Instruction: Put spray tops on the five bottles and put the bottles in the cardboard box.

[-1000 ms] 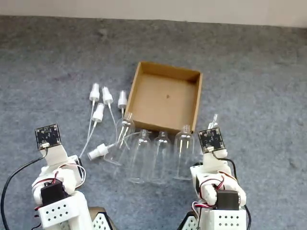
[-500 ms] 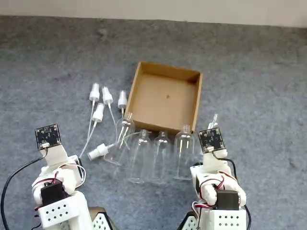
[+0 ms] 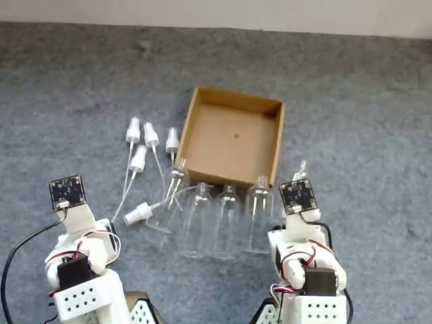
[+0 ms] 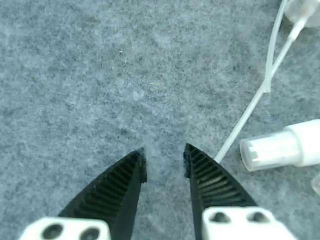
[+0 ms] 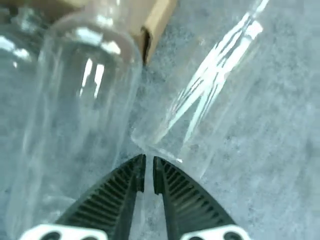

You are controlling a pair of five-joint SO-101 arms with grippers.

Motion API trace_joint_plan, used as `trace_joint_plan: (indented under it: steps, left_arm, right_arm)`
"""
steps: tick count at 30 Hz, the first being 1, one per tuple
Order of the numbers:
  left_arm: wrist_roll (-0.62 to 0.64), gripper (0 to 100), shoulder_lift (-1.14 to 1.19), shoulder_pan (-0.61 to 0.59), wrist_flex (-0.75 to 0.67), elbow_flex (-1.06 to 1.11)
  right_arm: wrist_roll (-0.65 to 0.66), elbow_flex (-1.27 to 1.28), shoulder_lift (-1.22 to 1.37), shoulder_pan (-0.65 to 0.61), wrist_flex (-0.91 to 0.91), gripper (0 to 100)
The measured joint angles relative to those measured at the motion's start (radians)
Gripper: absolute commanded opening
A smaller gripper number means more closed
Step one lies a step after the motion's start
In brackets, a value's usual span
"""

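Observation:
The cardboard box (image 3: 236, 138) lies open in the middle of the grey carpet. Clear bottles lie just in front of it: one tilted (image 3: 169, 196), three side by side (image 3: 226, 219), and one (image 3: 301, 169) beside the right arm. Several white spray tops (image 3: 138, 158) with long tubes lie left of the box. My left gripper (image 4: 164, 152) hovers slightly open over bare carpet, a spray top (image 4: 285, 147) close beside it. My right gripper (image 5: 149, 162) is shut, its tips at the bases of two bottles (image 5: 85, 90) (image 5: 215, 85).
A box corner (image 5: 155, 20) shows beyond the bottles in the right wrist view. Both arm bases stand at the near edge, the left (image 3: 77, 270) and the right (image 3: 307, 270). Open carpet stretches far left and far right.

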Motion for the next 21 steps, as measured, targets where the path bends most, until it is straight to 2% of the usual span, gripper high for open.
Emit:
trace_joint_plan:
  steps: [3,8,11,13,17,21]
  left_arm:
    - [0.0,9,0.0,0.0,-0.028,0.0]
    - [0.0,9,0.002,0.0,-0.04,0.0]
    - [0.0,9,0.002,0.0,-0.043,0.0]
    - [0.0,9,0.002,0.0,-0.043,0.0]
    - [0.0,9,0.002,0.0,-0.043,0.0]
    - [0.0,9,0.002,0.0,-0.043,0.0]
  right_arm:
    - [0.005,0.0,0.0,0.029,-0.1,0.4]
    - [0.005,0.0,0.0,0.146,-0.201,0.4]
    - [0.005,-0.003,0.0,0.235,-0.203,1.0]
    - [0.005,-0.054,0.0,0.269,-0.186,4.8]
    - [0.005,-0.23,0.006,0.278,-0.091,13.9]
    - [0.005,-0.394,0.17,0.279,-0.064,14.9]
